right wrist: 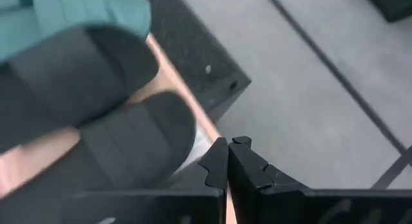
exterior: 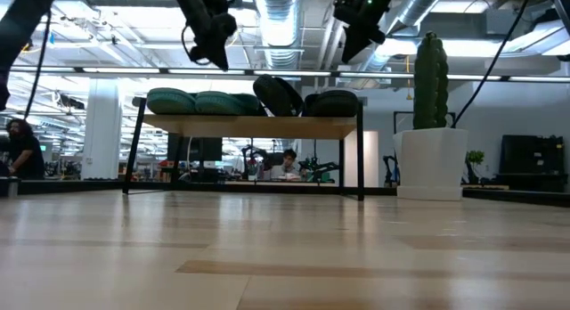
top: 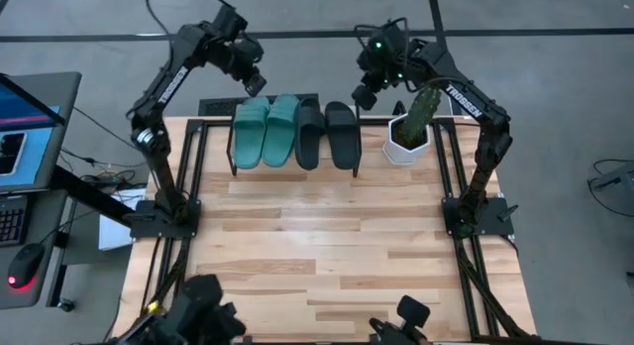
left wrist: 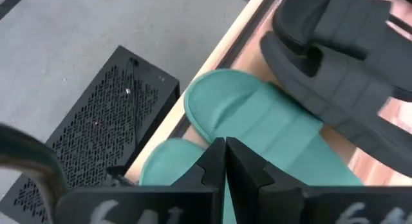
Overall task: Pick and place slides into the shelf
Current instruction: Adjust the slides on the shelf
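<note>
Two teal-green slides (top: 264,132) and two black slides (top: 328,134) lie side by side, soles down, on the shelf's (exterior: 254,125) top board at the table's far edge; one black slide (exterior: 278,94) leans tilted. My left gripper (top: 255,84) hangs shut in the air above the shelf's far left end, over the teal slides (left wrist: 257,121). My right gripper (top: 363,95) hangs shut above the shelf's far right end, near the black slides (right wrist: 96,121). Neither holds anything.
A white pot with a green cactus (top: 411,127) stands right of the shelf. A black perforated box (left wrist: 103,127) sits on the floor behind the table's far edge. The wooden tabletop (top: 317,246) stretches toward the near edge. A desk with a monitor sits off to the left.
</note>
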